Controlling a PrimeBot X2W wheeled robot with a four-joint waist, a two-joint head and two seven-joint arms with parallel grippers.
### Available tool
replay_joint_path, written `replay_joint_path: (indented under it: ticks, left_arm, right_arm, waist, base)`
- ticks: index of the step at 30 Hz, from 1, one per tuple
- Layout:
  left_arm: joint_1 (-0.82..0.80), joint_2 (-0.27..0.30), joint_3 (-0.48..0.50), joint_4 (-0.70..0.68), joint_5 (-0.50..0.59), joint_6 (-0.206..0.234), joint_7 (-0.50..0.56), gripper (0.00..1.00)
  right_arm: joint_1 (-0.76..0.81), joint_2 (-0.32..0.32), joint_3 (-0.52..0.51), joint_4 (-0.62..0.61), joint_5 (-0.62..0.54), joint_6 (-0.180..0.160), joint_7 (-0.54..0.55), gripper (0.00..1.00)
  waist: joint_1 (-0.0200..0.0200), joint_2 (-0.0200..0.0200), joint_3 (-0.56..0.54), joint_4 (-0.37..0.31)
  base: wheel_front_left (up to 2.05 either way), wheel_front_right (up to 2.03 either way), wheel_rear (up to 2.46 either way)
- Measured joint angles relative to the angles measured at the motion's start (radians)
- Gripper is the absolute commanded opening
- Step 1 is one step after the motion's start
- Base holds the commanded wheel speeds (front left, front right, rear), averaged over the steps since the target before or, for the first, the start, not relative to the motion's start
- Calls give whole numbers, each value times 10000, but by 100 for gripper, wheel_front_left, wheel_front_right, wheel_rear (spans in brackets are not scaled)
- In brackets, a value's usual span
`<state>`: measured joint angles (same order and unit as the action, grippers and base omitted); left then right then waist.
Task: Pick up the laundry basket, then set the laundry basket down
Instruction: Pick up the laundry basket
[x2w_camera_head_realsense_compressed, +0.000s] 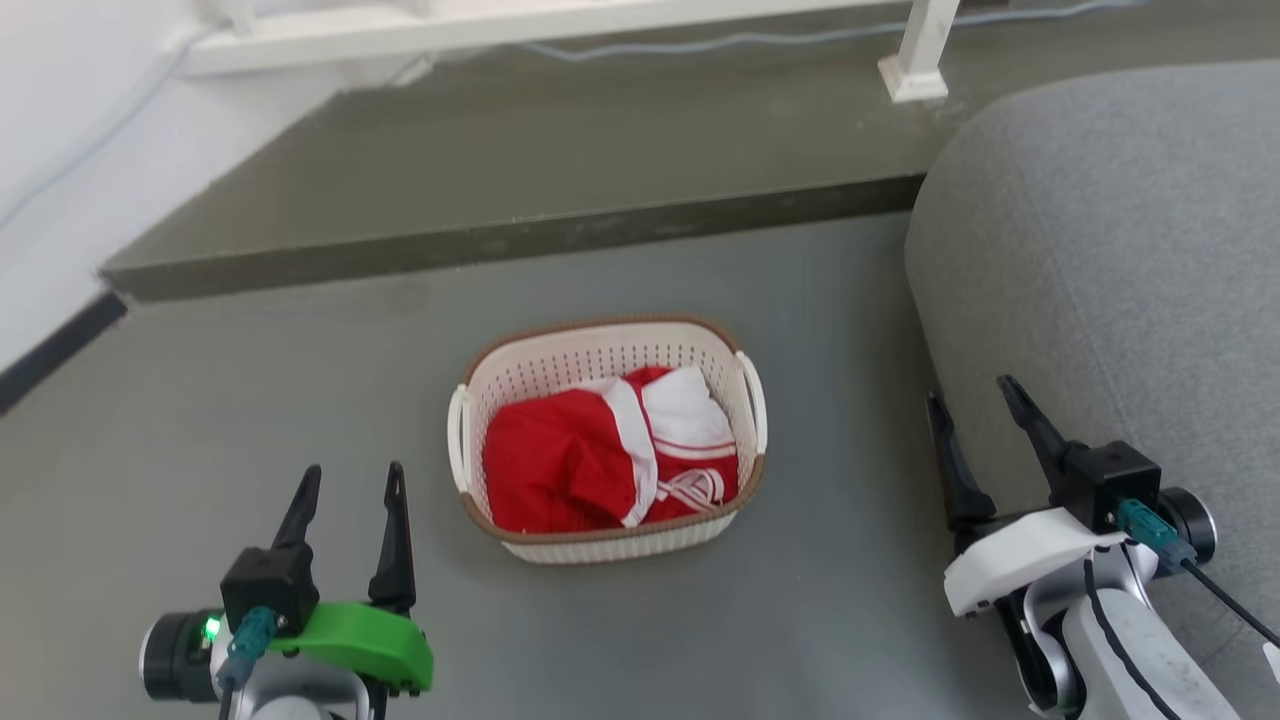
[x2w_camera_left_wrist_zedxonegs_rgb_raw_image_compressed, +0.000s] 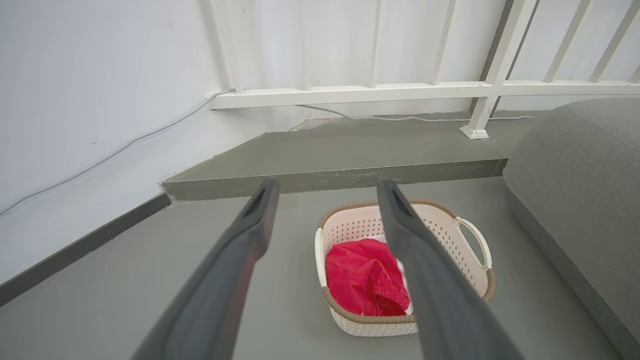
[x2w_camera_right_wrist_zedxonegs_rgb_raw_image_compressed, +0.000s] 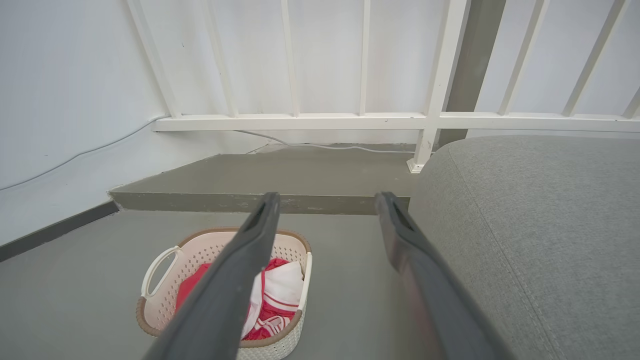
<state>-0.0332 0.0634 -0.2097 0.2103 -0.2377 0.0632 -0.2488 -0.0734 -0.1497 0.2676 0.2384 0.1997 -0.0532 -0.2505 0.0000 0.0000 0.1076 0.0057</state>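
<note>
Laundry basket (x2w_camera_head_realsense_compressed: 600, 545) stands on the grey floor (x2w_camera_head_realsense_compressed: 250, 400) at the centre of the head view, between the left jaws and the right jaws and well apart from both. The left jaws, at the lower left of the frame, are spread wide with nothing between their dark fingers (x2w_camera_head_realsense_compressed: 395, 540), which point up the frame from a wrist under a green cover (x2w_camera_head_realsense_compressed: 365, 640). The right jaws, at the lower right, are also spread wide and hold nothing. They lean toward the upper left from a wrist under a white cover (x2w_camera_head_realsense_compressed: 1010, 560), just beside the edge of a grey sofa (x2w_camera_head_realsense_compressed: 1100, 250). In the left wrist view the basket lies low and right of centre, partly behind one finger. In the right wrist view it lies at the lower left, again crossed by a finger. Inside the basket a crumpled red garment (x2w_camera_head_realsense_compressed: 550, 470) fills the left part, and a white garment with red stripes (x2w_camera_head_realsense_compressed: 690, 420) lies over the right part. Beyond the basket, toward the top of the frame, runs a raised step (x2w_camera_head_realsense_compressed: 550, 170) with a white railing (x2w_camera_head_realsense_compressed: 920, 50).
</note>
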Motion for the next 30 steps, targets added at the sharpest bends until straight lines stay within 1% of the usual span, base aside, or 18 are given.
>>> replay_joint_path:
  ticks: [14,16,25,26,30]
  left_arm:
    - [-780,-58,-46,-217,0,-31,-2,100]
    - [-913,-61,-54,-209,0,-104,-2,100]
    - [-1638,-96,-36,-313,0,-115,-2,100]
    - [-1785,-98,-27,-336,2,-117,-2,100]
    - [-2155,-113,-31,-370,2,-203,-2,100]
  right_arm:
    - [-694,38,69,-205,-268,0,0,100]
    - [-838,44,77,-217,-291,0,0,100]
    - [-1483,98,138,-268,-424,0,-2,100]
    - [-1630,100,151,-270,-447,0,-12,100]
    - [-1924,104,155,-278,-527,-2,-12,100]
  waist:
    - [0,0,1570,-9]
    - [0,0,1822,-8]
    - [1,0,2974,-6]
    - [1,0,3234,-9]
    - [1,0,3759,-18]
  base:
    - [0,0,0]
    - [0,0,0]
    - [0,0,0]
    - [0,0,0]
    - [0,0,0]
